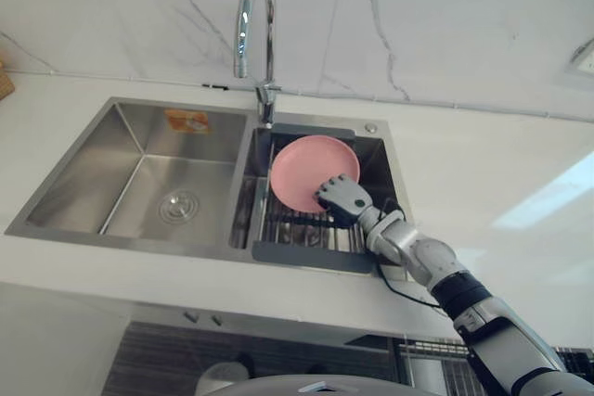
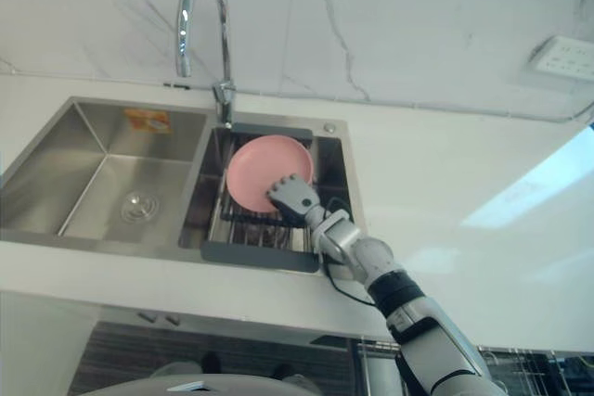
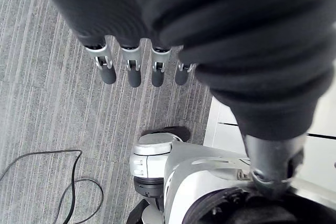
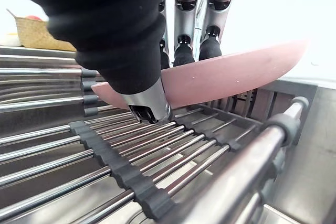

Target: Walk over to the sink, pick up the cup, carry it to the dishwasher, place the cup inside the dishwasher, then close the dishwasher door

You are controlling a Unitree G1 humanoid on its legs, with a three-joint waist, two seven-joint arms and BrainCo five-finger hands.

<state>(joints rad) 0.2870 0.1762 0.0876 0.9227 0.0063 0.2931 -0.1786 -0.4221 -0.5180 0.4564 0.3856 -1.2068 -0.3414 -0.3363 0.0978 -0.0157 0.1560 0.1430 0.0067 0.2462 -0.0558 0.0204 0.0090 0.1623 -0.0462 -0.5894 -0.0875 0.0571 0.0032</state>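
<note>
Walk to sink done, judging by white desk (image 1: 483, 164) across frame, double steel sink (image 1: 139, 183) left-centre. Grasp under way; carry, loading and door closing left. Task names cup; thing here is pink plate (image 1: 302, 169), centre frame, on wire rack (image 1: 306, 234) in right basin. Right hand (image 1: 342, 199): fingers over rim, thumb under, pinching plate. Faucet (image 1: 252, 6) upper centre, likely clear of lift. Left hand (image 3: 134, 74) fingers straight, above floor (image 3: 47, 103).

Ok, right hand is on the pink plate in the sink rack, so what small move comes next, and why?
Probably a short lift straight up. The right hand pinches the pink plate at its rim, fingers behind and thumb in front, while the plate stands tilted in the rack. The left hand hangs open, idle.
</note>
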